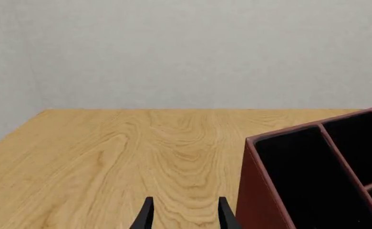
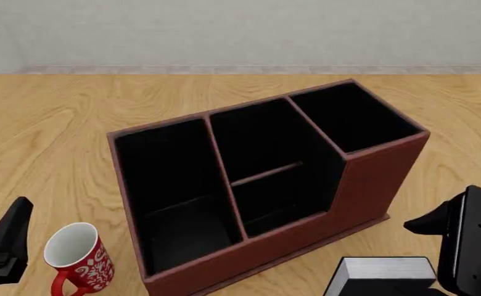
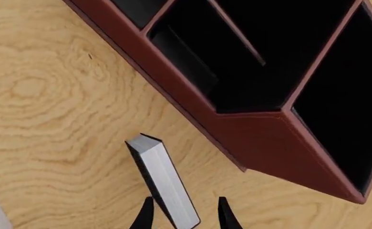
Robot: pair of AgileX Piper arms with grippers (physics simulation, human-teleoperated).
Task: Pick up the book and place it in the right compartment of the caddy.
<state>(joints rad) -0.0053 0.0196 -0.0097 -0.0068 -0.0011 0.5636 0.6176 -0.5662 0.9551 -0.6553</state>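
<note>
The black book with a white page block (image 2: 380, 272) lies on the table at the front right, just in front of the red-brown caddy (image 2: 372, 185). In the right wrist view the book (image 3: 160, 176) stands on edge, its near end between the spread fingers of my right gripper (image 3: 184, 217), which is open and not closed on it. The narrow right compartment (image 2: 351, 117) with the tall stepped front wall is empty; it also shows in the right wrist view (image 3: 345, 100). My left gripper (image 1: 184, 217) is open and empty, low at the front left beside the caddy's left wall (image 1: 259, 191).
A red-and-white patterned mug (image 2: 74, 259) stands at the front left, close to the caddy's left front corner and next to the left arm (image 2: 6, 243). A pale wall borders the table's far edge.
</note>
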